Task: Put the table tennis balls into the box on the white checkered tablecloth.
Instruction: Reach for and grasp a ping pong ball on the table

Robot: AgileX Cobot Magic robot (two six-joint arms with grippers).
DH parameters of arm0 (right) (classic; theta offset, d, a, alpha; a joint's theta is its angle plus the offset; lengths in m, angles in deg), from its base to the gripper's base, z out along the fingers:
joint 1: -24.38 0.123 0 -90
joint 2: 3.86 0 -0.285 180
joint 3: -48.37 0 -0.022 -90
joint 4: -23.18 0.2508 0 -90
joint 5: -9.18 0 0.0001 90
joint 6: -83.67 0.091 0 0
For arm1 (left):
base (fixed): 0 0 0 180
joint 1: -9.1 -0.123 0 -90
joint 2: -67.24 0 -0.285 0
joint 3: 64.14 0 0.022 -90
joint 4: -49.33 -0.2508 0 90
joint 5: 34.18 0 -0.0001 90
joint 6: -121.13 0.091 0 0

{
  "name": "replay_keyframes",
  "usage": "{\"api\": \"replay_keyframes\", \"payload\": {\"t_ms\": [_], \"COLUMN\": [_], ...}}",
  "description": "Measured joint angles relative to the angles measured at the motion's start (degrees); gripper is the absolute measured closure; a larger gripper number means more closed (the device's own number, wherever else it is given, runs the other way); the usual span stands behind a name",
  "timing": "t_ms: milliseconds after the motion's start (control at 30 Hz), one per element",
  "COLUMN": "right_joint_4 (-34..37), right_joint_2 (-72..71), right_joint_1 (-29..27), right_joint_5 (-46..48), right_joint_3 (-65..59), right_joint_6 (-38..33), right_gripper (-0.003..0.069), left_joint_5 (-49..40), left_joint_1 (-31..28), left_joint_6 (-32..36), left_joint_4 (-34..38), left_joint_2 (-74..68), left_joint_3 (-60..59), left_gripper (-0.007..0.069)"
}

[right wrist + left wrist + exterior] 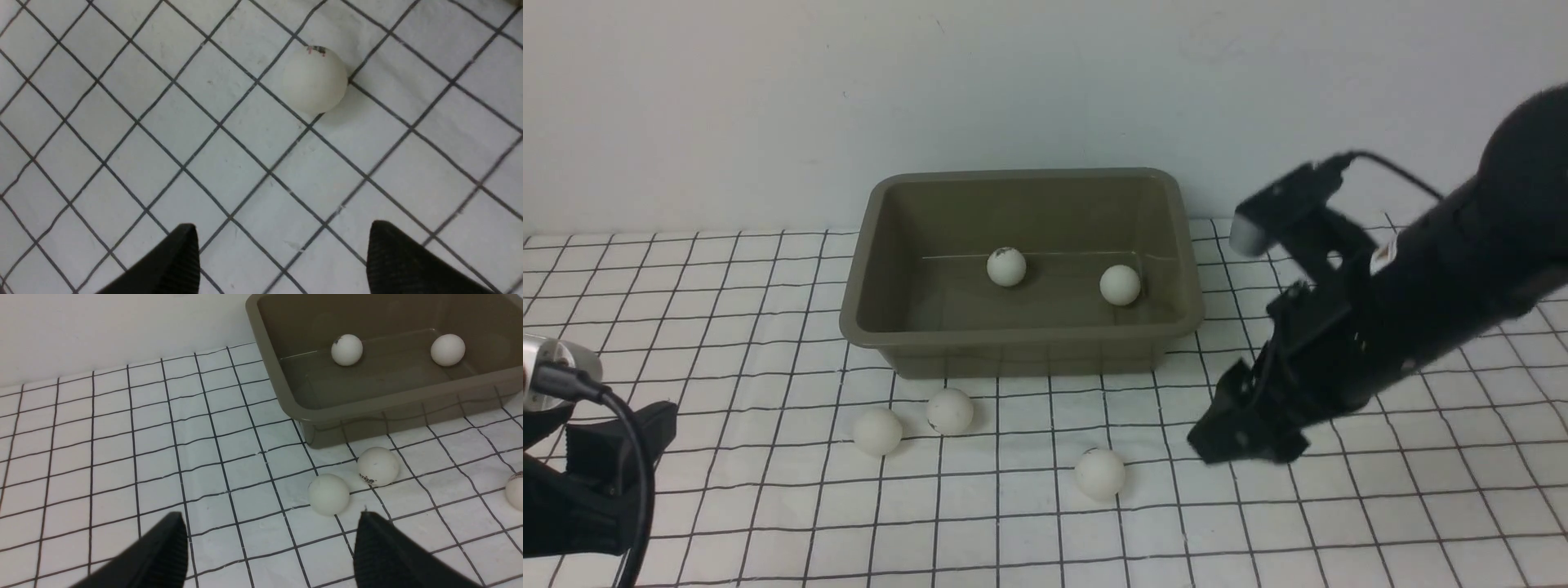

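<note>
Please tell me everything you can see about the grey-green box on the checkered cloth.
The box is a rectangular olive-grey bin, plastic by its look, with rounded corners, a flared rim and walls that slope inward to a flat bottom. It has no lid and stands upright on the checkered tablecloth, close to the pale wall behind it. Two white balls lie apart on its bottom: one, with a dark mark, near the middle, the other nearer the robot's right side. Nothing else touches it.

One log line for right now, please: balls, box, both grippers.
box: two boxed balls | tablecloth: three loose balls | left gripper: open, empty | right gripper: open, empty, near rightmost loose ball
</note>
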Motion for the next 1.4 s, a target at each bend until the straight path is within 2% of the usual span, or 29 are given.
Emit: {"api": "replay_keyframes", "payload": {"t_ms": [200,767,867,967,1233,1400], "right_joint_4": [1.21,-2.07,-2.98,-5.19,-14.06,-21.60], "right_joint_2": [5.66,24.19,25.22,25.67,22.87,15.14], "right_joint_1": [5.94,6.43,6.43,6.47,5.77,3.81], "right_joint_5": [-10.37,-16.59,-16.09,-15.92,-13.09,-2.69], "right_joint_3": [-0.22,10.36,10.81,10.81,10.83,10.83], "right_joint_6": [0.50,-0.10,0.51,2.15,7.06,9.82], "right_gripper": [0.0156,0.0146,0.0183,0.0301,0.0295,0.0295], "left_joint_5": [-1.02,-1.17,-1.17,-1.17,-1.17,-1.17], "left_joint_1": [0.00,0.00,0.00,0.00,0.00,0.00], "left_joint_6": [0.00,0.46,0.59,0.92,1.35,1.58], "left_joint_4": [0.00,0.00,0.00,0.00,0.00,0.00], "left_joint_2": [0.00,0.00,0.00,0.00,0.00,0.00], "left_joint_3": [0.00,0.00,0.00,0.00,0.00,0.00], "left_gripper": [0.0132,0.0132,0.0132,0.0132,0.0132,0.0132]}}
